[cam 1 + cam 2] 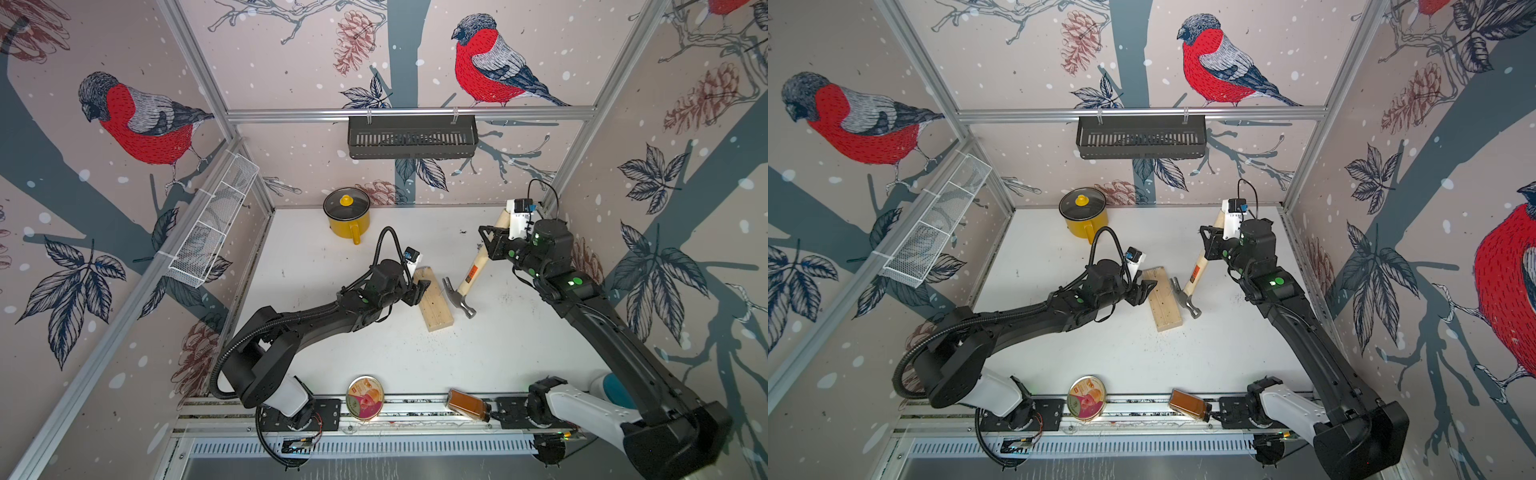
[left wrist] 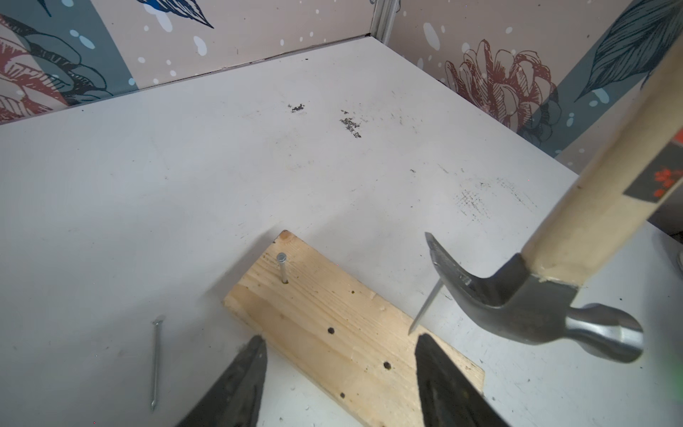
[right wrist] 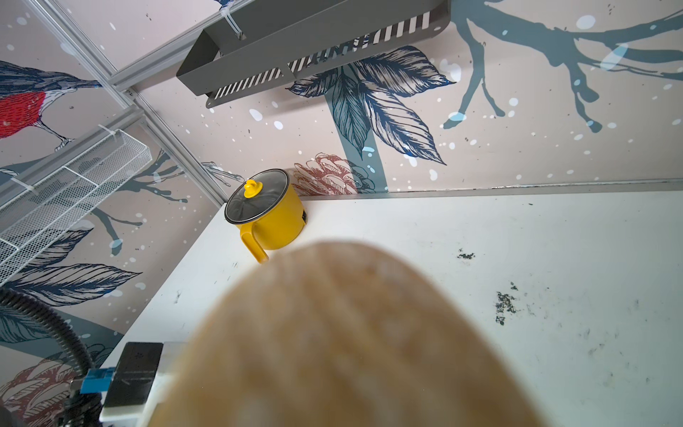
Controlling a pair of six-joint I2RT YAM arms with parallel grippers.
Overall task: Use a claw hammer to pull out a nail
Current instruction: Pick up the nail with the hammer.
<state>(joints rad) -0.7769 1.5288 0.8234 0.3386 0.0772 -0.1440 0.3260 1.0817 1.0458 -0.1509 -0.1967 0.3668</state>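
Clamped on the handle's end for leverage, the right gripper [image 1: 489,243] holds the claw hammer [image 1: 468,277] just beside the wooden block [image 1: 432,305], a nail [image 2: 425,310] hooked in its claw; the open left gripper [image 2: 340,337] hovers over the block, likely to steady it.

White scuffed table [image 1: 374,353] with wooden block [image 1: 436,307], yellow lidded pot [image 1: 345,219], loose nail [image 2: 156,364], dark specks [image 2: 351,125].

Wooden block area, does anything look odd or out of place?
Yes. A loose nail lies flat on the table beside the wooden block, and a second nail hangs slanted from the claw hammer.
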